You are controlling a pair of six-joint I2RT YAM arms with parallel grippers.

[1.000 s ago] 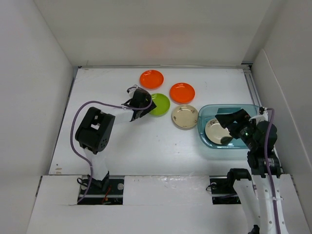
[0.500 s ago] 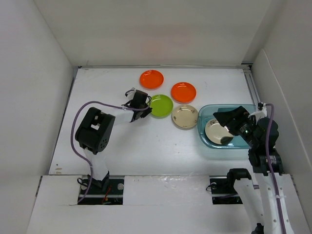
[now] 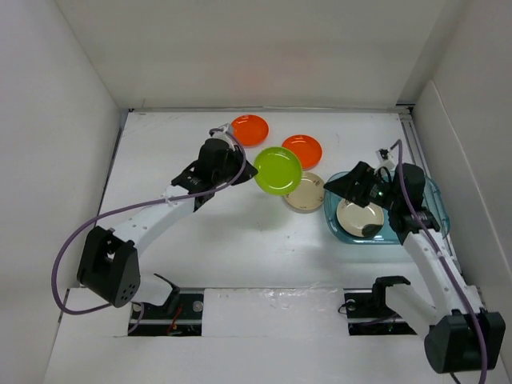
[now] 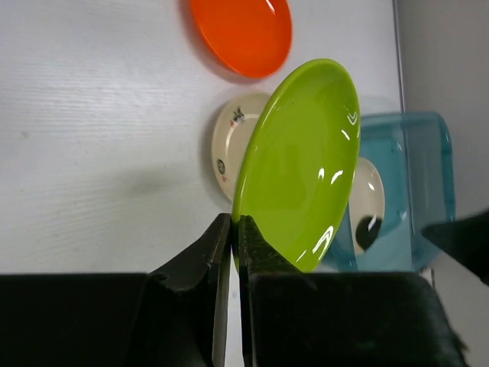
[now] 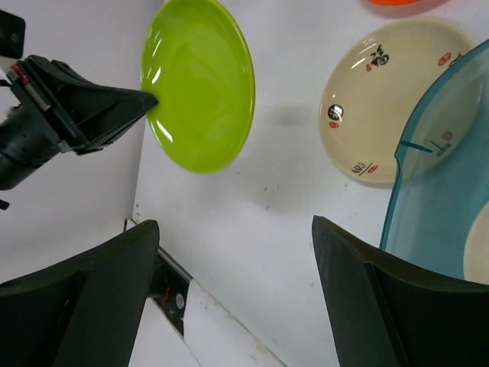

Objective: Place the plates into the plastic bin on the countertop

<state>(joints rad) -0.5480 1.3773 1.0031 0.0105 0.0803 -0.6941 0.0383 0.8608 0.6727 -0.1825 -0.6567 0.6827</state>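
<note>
My left gripper point(image 3: 251, 169) is shut on the rim of the lime green plate point(image 3: 278, 170) and holds it tilted above the countertop point(image 3: 240, 232). The left wrist view shows the jaws point(image 4: 233, 225) pinching that plate point(image 4: 302, 168). Below it lies a marked cream plate point(image 3: 304, 196). Two orange plates point(image 3: 250, 130) point(image 3: 302, 150) lie behind. The blue plastic bin point(image 3: 360, 239) holds a cream plate point(image 3: 356, 214) with a dark mark. My right gripper point(image 3: 340, 186) is open and empty over the bin's left edge point(image 5: 428, 145). No black plates show.
White walls enclose the countertop on the left, back and right. The bin stands by the right wall. The right wrist view shows the green plate point(image 5: 199, 84), the cream plate point(image 5: 390, 99) and the front ledge point(image 5: 206, 321) of the countertop.
My left arm has lifted the green plate off the countertop and carried it right, over the cream plate. My right gripper has moved down and left to the bin's left edge.
</note>
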